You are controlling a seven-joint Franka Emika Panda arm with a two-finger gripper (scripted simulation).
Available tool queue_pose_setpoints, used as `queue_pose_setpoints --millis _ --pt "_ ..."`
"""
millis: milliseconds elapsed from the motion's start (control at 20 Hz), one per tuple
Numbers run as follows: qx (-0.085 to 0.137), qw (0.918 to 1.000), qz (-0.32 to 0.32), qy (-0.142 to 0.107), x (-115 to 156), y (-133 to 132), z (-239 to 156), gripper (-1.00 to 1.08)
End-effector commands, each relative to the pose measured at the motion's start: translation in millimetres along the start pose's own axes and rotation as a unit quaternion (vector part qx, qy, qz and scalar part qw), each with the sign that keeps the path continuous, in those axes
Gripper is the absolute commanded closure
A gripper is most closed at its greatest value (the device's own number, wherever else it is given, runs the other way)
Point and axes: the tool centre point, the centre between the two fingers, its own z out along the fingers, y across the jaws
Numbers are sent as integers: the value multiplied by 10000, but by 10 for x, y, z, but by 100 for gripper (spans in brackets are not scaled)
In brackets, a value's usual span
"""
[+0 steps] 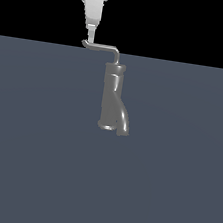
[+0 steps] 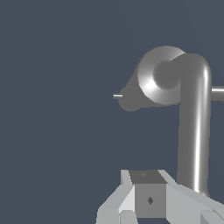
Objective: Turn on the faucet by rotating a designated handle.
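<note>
We see 1 Panda arm poised above the faucet point(image 1: 112, 101), its gripper point(image 1: 89, 34) reaching down from above and meeting the hooked tip of the handle point(image 1: 103, 46) at the exterior view's left end of that thin rod. The handle's long axis runs level from the tip toward the exterior view's right, then bends down into the top of the upright faucet body, which stands on the grey desk point(image 1: 27, 146) with its short spout curving down off its upper part. In the wrist view the handle point(image 2: 194, 127) runs up alongside the gripper point(image 2: 148, 199) to the faucet point(image 2: 159, 76). Whether the gripper is spread or pressed together, we cannot tell. We judge the coming move a sideways sweep about the body.
</note>
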Motion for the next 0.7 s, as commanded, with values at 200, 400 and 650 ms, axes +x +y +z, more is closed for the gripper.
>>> queue_pose_setpoints --millis 200,400,650 --pt "2 9998 178 46 -24 -69 87 108" --pt "2 9998 181 46 -25 -70 89 108" --pt "0 9998 176 45 -35 32 90 108"
